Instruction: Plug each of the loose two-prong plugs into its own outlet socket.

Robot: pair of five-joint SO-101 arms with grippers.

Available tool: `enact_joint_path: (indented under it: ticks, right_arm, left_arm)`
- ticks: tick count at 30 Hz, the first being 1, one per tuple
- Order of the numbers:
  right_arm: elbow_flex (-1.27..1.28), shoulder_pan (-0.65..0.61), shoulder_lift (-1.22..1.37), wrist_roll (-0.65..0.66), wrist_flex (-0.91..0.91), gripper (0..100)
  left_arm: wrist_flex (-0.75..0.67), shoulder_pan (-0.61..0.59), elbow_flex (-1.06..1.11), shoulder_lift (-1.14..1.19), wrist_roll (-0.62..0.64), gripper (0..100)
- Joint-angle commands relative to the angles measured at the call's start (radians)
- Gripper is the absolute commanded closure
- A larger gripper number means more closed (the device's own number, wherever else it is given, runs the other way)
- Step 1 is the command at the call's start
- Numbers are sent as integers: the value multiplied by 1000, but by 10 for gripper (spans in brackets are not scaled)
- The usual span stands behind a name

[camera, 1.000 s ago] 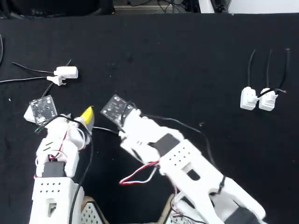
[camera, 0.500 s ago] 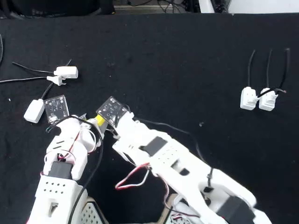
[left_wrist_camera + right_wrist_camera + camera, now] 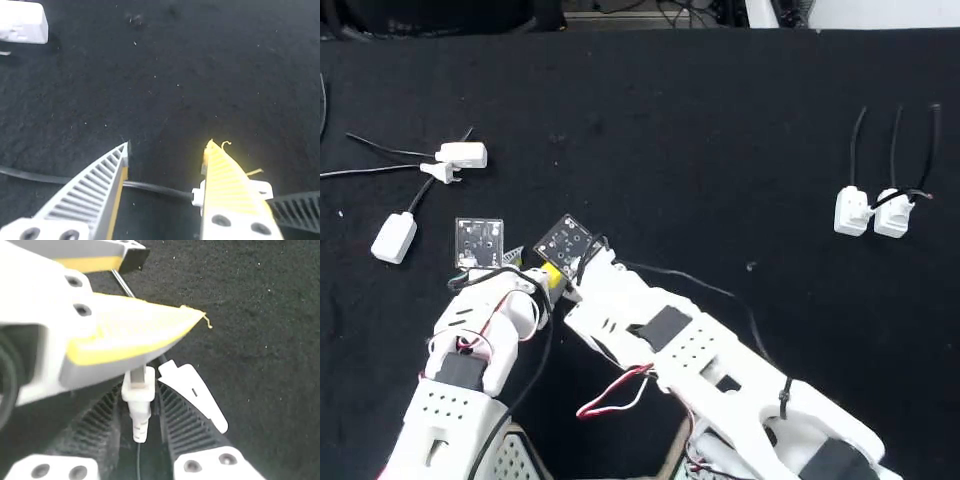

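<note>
Inside right gripper [image 3: 142, 387], one white plug [image 3: 138, 399]

Bright, even light; soft shadows

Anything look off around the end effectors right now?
Yes, the left end effector has its yellow finger across the front of the plug held in the right end effector, crowding it. A frayed strand sticks off that finger's tip.
</note>
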Motion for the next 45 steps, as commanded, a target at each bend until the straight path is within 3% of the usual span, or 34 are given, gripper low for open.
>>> enact_joint_path:
  ticks: [1, 18, 27, 45]
  right_arm:
    - [-42, -3, -90, 2, 48, 988]
    - [-18, 0, -346, 2, 183, 988]
    - [77, 0, -378, 0, 61, 988]
    - [84, 52, -461, -72, 66, 988]
  left_arm:
    - [-18, 16, -7, -11, -21, 762]
    - [-15, 15, -4, -11, -23, 762]
    - [-15, 15, -4, -11, -23, 762]
    - [-15, 16, -2, -11, -23, 762]
